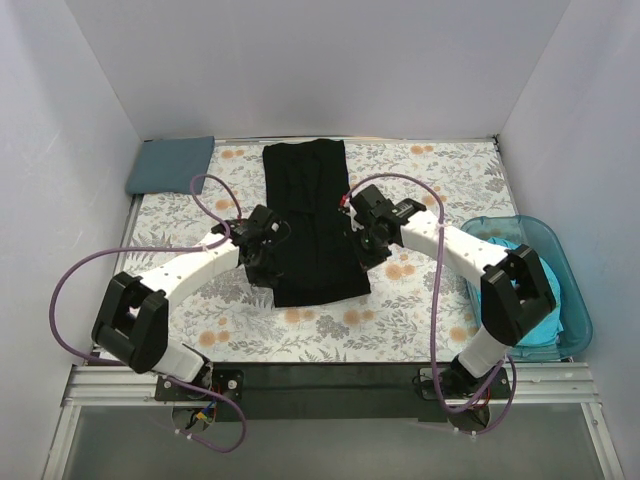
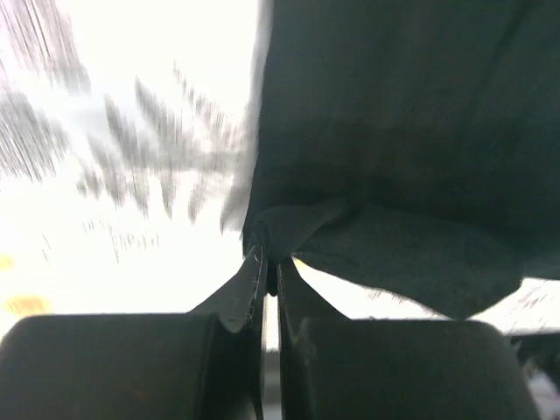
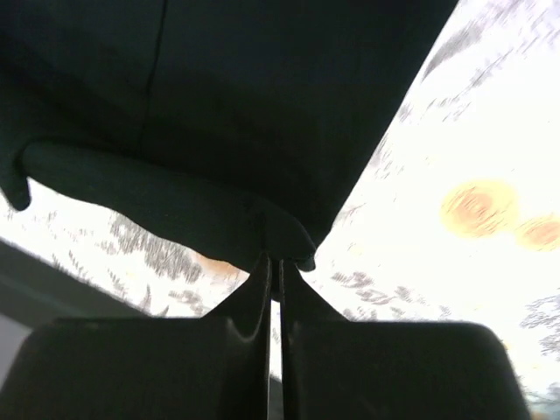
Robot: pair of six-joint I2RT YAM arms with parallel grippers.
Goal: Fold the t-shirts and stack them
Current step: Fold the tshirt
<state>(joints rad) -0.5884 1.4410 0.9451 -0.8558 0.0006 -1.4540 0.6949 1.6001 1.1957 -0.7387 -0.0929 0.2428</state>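
Observation:
The black t-shirt [image 1: 310, 200] lies as a long narrow strip down the middle of the floral table cloth. My left gripper [image 1: 268, 247] is at the strip's left edge and my right gripper [image 1: 358, 240] at its right edge, both over the near half. In the left wrist view the left gripper [image 2: 270, 259] is shut on a pinched fold of the black t-shirt [image 2: 394, 131]. The right wrist view has the right gripper [image 3: 276, 260] shut on the black t-shirt's [image 3: 219, 105] edge, lifted a little off the cloth. A slate blue-grey t-shirt [image 1: 170, 163] lies folded at the back left. A turquoise t-shirt [image 1: 545, 300] sits in the tub.
A translucent teal tub [image 1: 578, 300] stands at the right edge beside the right arm. White walls close in the table on three sides. Floral table cloth [image 1: 400, 310] shows bare in front of the black strip and on both sides of it.

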